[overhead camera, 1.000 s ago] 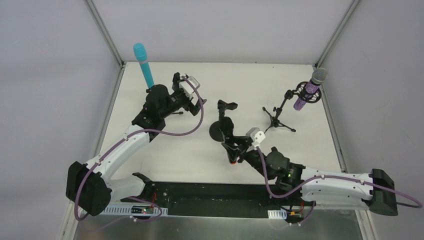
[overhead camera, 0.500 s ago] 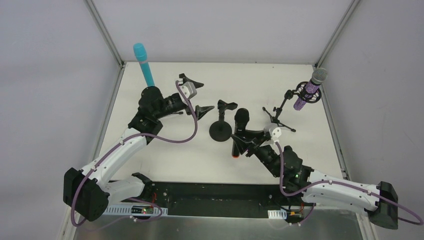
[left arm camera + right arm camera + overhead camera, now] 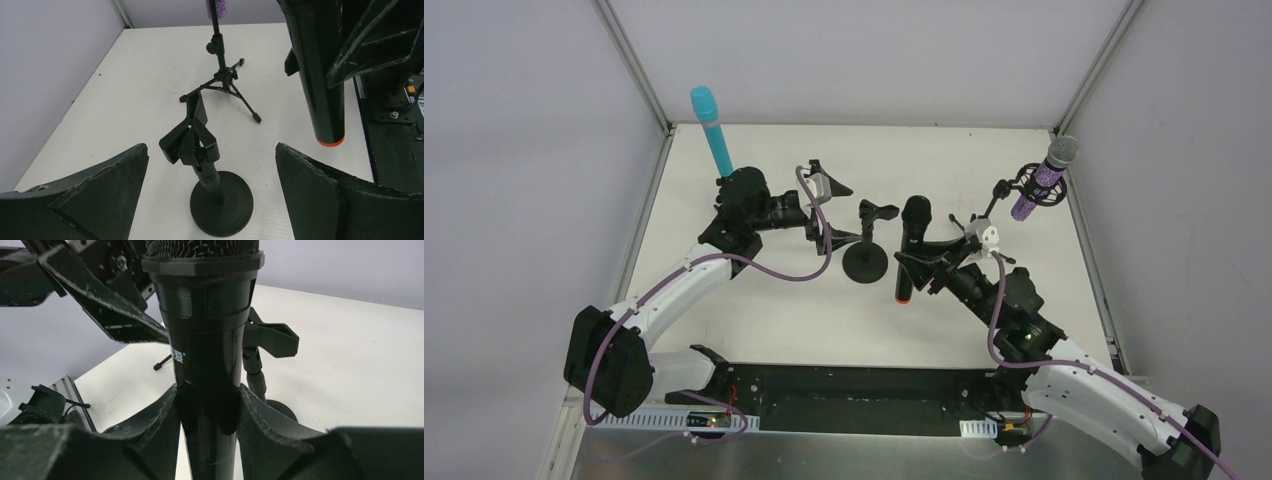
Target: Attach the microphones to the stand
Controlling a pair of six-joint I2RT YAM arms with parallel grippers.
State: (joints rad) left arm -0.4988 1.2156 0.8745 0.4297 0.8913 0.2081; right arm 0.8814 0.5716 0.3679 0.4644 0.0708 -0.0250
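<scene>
My right gripper (image 3: 921, 268) is shut on the black microphone (image 3: 910, 248) and holds it almost upright above the table, mesh head up, orange end ring (image 3: 330, 142) down. In the right wrist view the pads (image 3: 160, 415) clamp its body (image 3: 205, 335). The black round-base stand (image 3: 865, 262) with its empty clip (image 3: 190, 142) stands just left of it. My left gripper (image 3: 834, 208) is open and empty, its jaws either side of that stand (image 3: 220, 202) without touching. The turquoise microphone (image 3: 710, 130) stands upright at the far left. The glittery purple microphone (image 3: 1044, 180) sits in the tripod stand (image 3: 979, 235).
The tripod stand's legs (image 3: 222, 82) spread on the white table to the right of the held microphone. Grey walls and metal frame posts (image 3: 639, 75) close the table on three sides. A black rail (image 3: 864, 385) runs along the near edge.
My right gripper has carried the black microphone slightly to the right and further back. My left gripper has swung right toward the stand, jaws open.
</scene>
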